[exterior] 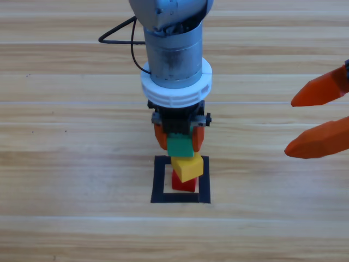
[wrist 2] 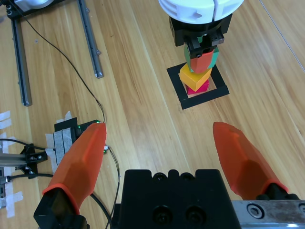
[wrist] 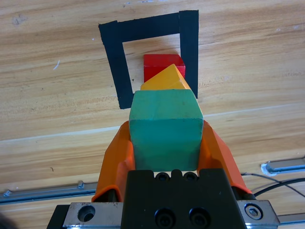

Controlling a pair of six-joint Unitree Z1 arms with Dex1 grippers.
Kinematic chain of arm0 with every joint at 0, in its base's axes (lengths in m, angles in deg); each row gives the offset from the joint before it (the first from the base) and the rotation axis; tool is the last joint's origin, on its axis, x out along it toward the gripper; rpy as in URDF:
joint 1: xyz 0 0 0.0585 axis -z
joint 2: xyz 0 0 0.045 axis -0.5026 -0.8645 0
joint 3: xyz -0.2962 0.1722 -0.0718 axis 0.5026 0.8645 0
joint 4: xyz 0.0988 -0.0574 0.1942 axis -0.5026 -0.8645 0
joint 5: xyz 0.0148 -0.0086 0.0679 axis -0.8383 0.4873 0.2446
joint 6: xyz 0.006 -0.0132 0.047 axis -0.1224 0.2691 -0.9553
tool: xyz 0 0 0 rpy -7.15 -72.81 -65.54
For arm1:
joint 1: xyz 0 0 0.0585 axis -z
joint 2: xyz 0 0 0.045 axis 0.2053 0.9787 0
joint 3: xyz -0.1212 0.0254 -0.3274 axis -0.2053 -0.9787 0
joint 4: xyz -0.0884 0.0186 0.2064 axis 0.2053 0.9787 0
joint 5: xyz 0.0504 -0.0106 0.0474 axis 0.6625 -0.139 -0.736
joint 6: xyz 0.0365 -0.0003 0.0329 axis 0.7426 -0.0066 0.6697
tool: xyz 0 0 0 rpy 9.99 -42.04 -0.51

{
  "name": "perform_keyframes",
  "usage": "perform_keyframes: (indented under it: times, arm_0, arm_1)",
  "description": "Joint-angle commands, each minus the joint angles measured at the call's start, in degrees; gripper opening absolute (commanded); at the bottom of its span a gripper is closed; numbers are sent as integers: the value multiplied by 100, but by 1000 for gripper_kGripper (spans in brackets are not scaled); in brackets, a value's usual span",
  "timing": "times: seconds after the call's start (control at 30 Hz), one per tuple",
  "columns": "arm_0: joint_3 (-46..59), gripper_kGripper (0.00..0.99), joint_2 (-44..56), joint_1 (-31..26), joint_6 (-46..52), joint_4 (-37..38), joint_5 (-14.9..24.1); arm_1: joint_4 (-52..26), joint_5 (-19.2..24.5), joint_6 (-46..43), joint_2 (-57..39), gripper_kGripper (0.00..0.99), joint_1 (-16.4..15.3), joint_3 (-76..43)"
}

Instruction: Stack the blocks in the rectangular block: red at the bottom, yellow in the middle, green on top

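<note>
From above, the left gripper (exterior: 180, 143) clamps the matte green cube (exterior: 180, 147) over the yellow cube (exterior: 188, 167), which sits skewed on the red cube (exterior: 184, 183) inside the black tape outline (exterior: 158, 183). The left wrist view shows orange jaws pressing the green cube's flat sides. The right gripper (wrist 2: 164, 152) waits wide open, well apart.

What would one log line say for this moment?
left gripper: shut on green cube, over yellow cube | red cube: in tape square | right gripper: open, waiting

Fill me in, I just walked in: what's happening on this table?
The left gripper holds the green cube between its fingers, above the yellow cube, which sits skewed on the red cube inside the tape square. The right gripper waits open at the right edge.
</note>
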Motion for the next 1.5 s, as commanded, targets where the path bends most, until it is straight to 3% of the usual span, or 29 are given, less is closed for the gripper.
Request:
perform_keyframes:
  times: [0.03,1.4,1.43,1.47,1.5]
  arm_0:
    - [-26,0,-294,154,77,-45,26]
    - [-96,0,-391,225,86,-36,97]
    - [-96,29,-364,233,86,-36,97]
    - [-96,123,-338,251,94,-36,97]
    - [-96,279,-320,260,121,-36,97]
  arm_1:
    - [-74,-73,-20,-58,986,161,-184]
    - [-74,-82,-37,-67,986,152,-202]
    - [-83,-82,-37,-76,986,152,-202]
    - [-74,-82,-37,-67,986,152,-202]
    - [-74,-82,-37,-76,986,152,-202]
